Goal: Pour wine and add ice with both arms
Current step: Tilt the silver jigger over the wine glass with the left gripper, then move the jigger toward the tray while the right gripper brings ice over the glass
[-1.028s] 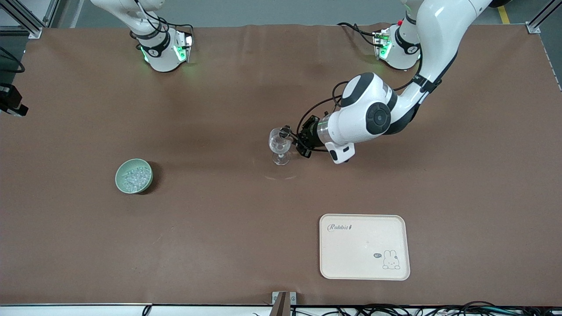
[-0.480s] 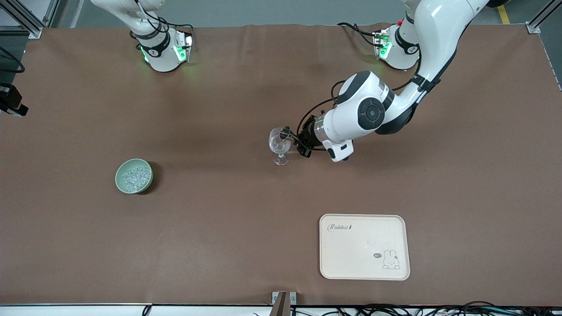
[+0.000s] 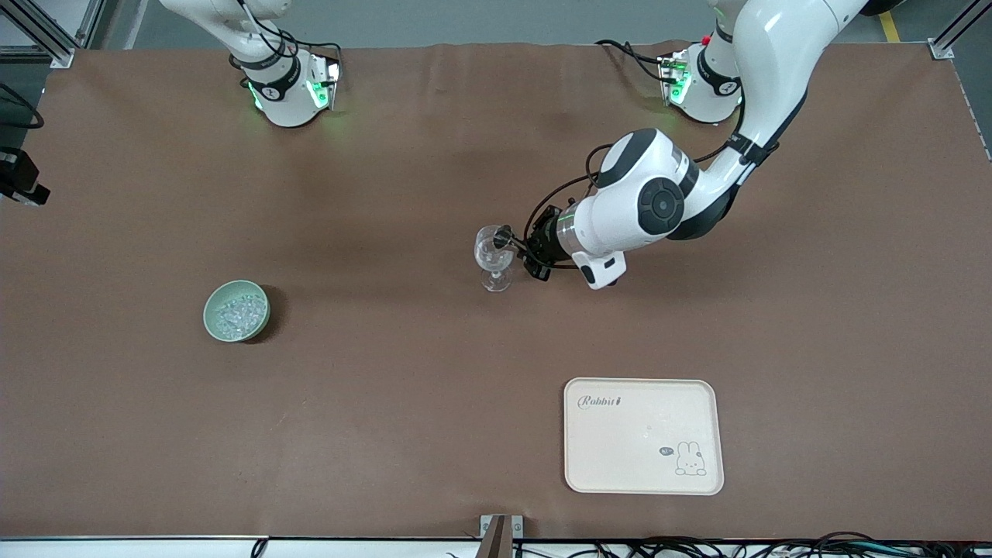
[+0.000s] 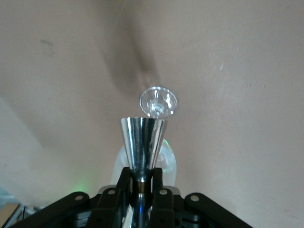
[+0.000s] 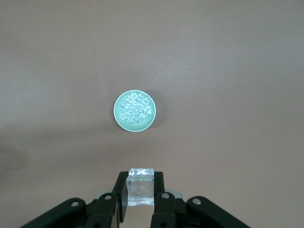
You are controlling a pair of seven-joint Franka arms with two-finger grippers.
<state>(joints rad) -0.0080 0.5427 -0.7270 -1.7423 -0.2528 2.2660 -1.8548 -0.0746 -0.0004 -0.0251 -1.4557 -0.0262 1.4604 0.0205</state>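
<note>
The steel jigger (image 4: 142, 140) is clamped at its narrow waist by my left gripper (image 4: 142, 180), which is shut on it. It lies tipped sideways over the mouth of the clear stemmed glass (image 3: 494, 263) near the table's middle, with my left gripper (image 3: 511, 243) beside the rim. No wine is discernible. In the right wrist view my right gripper (image 5: 141, 189) is shut on a clear ice cube (image 5: 141, 183), high over the pale green bowl (image 5: 116, 113). That bowl holds several ice chunks (image 5: 135, 108).
The green bowl (image 3: 208, 314) sits toward the right arm's end of the table. A cream tray (image 3: 643, 465) with a rabbit drawing lies nearer the front camera than the glass. Both arm bases stand along the table's back edge.
The left arm's wrist and forearm have shifted slightly, while the jigger stays at the glass rim. The bowl and tray have not moved.
</note>
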